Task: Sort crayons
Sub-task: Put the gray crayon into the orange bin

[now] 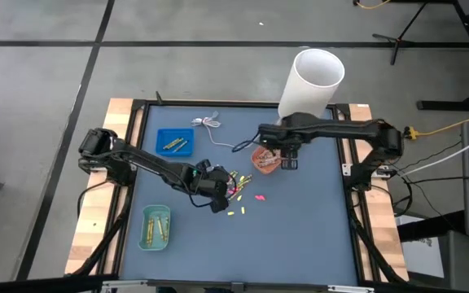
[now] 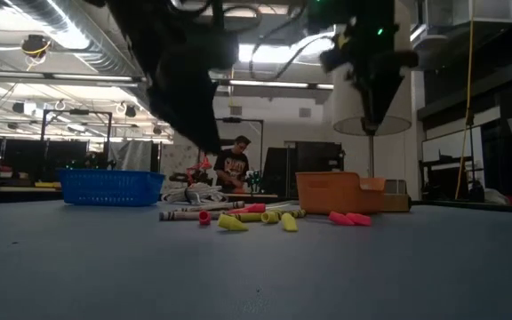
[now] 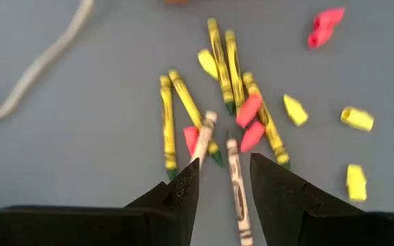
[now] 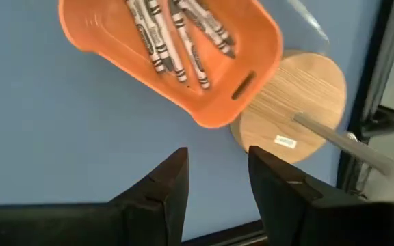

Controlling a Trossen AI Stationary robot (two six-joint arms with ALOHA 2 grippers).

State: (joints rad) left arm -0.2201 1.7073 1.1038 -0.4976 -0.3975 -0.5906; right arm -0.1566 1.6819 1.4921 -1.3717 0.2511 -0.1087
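Loose crayons lie in a pile mid-table: several yellow sticks, two white ones, and short pink and yellow stubs. My left gripper is open and slants down over the pile's left side. Its fingers stand on either side of a white crayon lying flat, without touching it. My right gripper is open and empty, pointing down above the table beside the orange tray. That tray holds several white crayons.
A blue tray with yellow crayons sits at the far left. A green tray with crayons sits near left. A white cable lies at the far edge. A white cylinder stands on a wooden disc by the orange tray.
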